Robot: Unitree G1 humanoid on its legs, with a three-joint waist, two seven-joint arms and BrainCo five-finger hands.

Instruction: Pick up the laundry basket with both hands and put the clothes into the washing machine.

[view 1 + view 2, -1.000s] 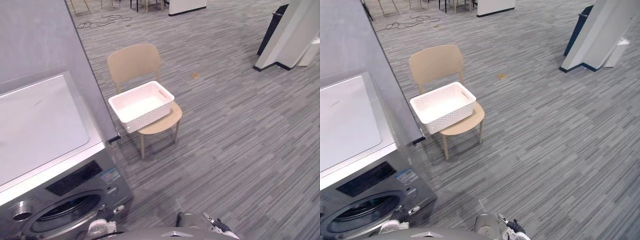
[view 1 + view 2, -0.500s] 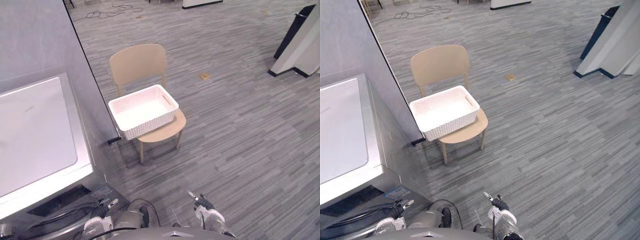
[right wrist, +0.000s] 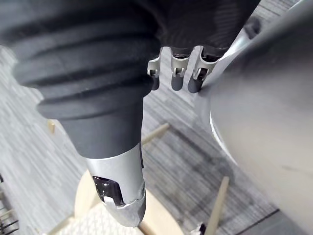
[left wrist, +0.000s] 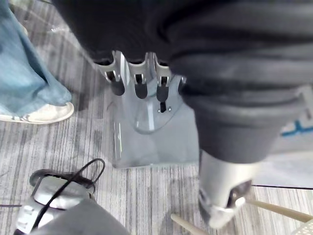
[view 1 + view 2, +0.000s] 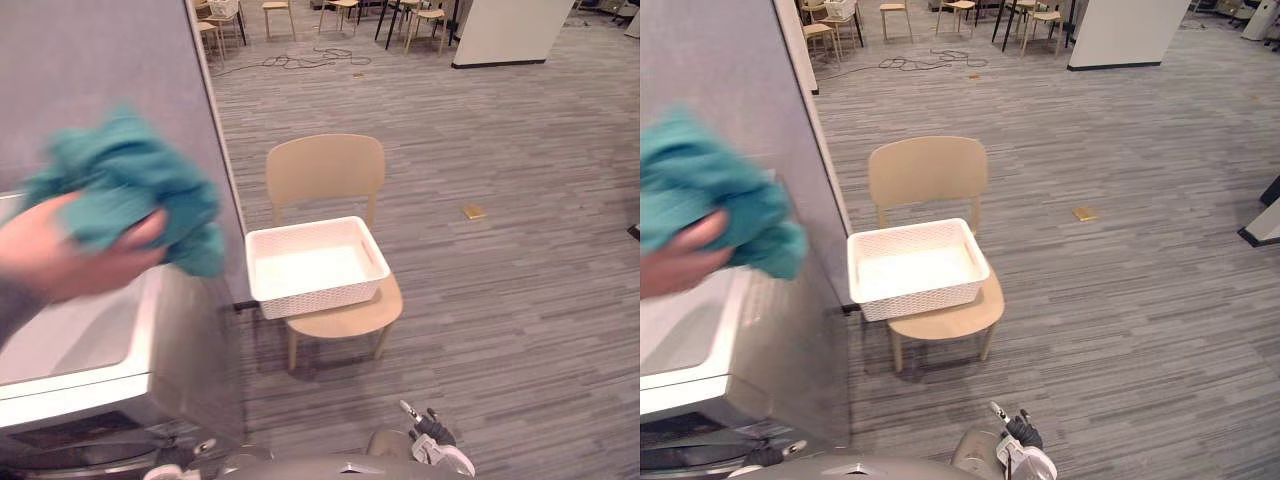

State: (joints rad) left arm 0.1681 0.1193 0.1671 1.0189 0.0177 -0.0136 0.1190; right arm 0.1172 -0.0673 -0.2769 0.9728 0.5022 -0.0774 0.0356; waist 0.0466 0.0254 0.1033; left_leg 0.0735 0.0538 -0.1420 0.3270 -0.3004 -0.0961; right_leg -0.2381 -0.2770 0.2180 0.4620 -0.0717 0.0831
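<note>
View from the robot's head, with both wrist views. A white woven laundry basket (image 5: 320,298) sits on the seat of a tan chair (image 5: 325,170), its long side across the seat and its pale inner floor showing. The chair stands just beside a grey partition (image 5: 110,60). On the other side of that partition is the washing machine (image 5: 70,345), of which the light top and a grey side wall are seen. Above the machine's top a person's hand (image 5: 65,258) grips a bunched teal cloth (image 5: 130,190); the cloth is blurred and hangs clear of the basket. The robot's left hand (image 4: 138,78) hangs low by its side, fingers loose and straight, grasping nothing; beyond it are a person's blue trouser leg (image 4: 22,63) and pale shoe (image 4: 41,113). The right hand (image 3: 177,73) also hangs low, fingers loose and holding nothing, near the chair and well apart from the basket. A small tan object (image 5: 473,212) lies on the grey striped carpet (image 5: 520,300) beyond the chair.
</note>
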